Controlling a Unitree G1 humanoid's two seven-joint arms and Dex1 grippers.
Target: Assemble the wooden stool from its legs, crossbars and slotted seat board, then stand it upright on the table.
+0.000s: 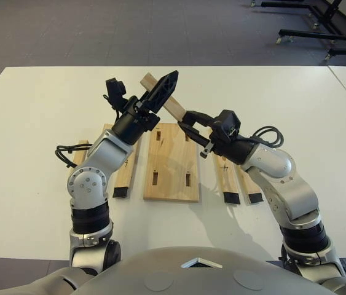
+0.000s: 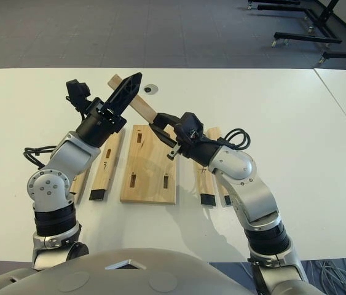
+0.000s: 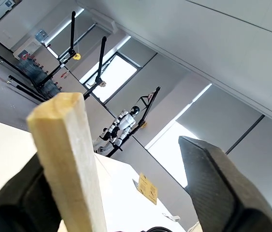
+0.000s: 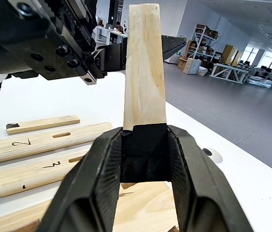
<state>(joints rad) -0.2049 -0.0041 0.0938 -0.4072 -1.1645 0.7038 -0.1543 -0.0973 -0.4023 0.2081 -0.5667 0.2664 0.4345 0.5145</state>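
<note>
Shows a white table (image 1: 37, 110) from above, with two robot arms meeting over its middle. Holds a wooden crossbar (image 1: 174, 109) in the air between them, slanted, low end toward the right arm, high end toward the far left. Right gripper (image 1: 189, 126) clamped tight on the crossbar's black-capped low end, fingers (image 4: 102, 164) pressed against both sides of the cap. Left gripper (image 1: 168, 83) up at the crossbar's bare top end, spread wide, wood against one finger, the other finger (image 3: 218, 183) well apart from it. Below the raised crossbar, flat on the table, a slotted seat board (image 1: 171, 163), its far end under the right gripper. Just left of the board, the left-hand pieces (image 1: 126, 169), lying lengthwise and partly hidden by the left arm. Just right of it, the right-hand pieces (image 1: 225, 178), black caps toward the near edge, partly under the right forearm. Broad white tabletop between the parts and the far, left and right edges. Beyond the far edge, grey floor with black metal frames (image 1: 311, 34) at the far right.
</note>
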